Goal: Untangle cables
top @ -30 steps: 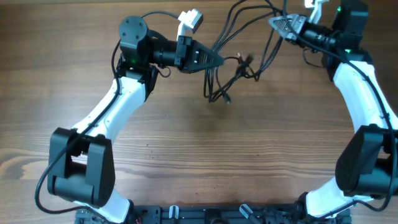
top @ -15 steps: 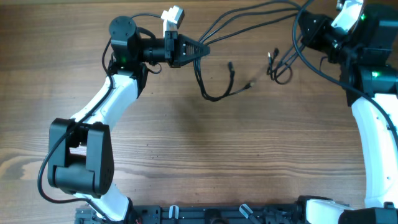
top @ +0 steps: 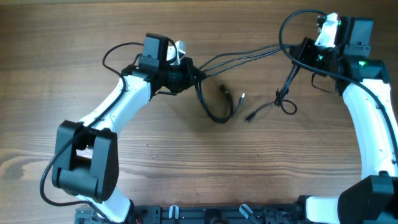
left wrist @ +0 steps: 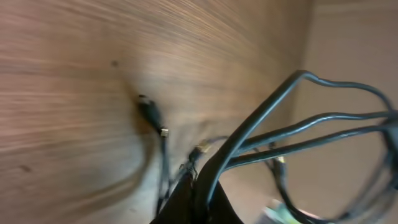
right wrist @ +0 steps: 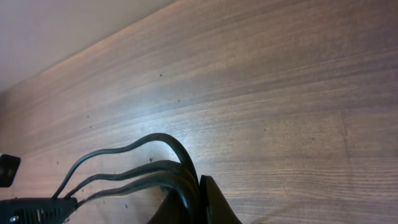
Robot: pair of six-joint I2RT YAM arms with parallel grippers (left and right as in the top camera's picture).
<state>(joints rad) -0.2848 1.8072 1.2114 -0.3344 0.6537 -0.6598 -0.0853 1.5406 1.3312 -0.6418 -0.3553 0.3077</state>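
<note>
The two grippers are each clamping the cables [top: 249, 55]: the left gripper [top: 194, 74] at twelve o'clock on the table [top: 186, 162], the right gripper [top: 303, 53] at two. Seemingly three strands [right wrist: 124, 171] are stretching between them, and two slack loops [top: 219, 113] are drooping toward six.

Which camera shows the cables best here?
Overhead: the cables appear whole, strung between left gripper and right gripper, loose ends between them. Left wrist shows blurred strands and two plugs; right wrist only a few strands by its fingers.
</note>
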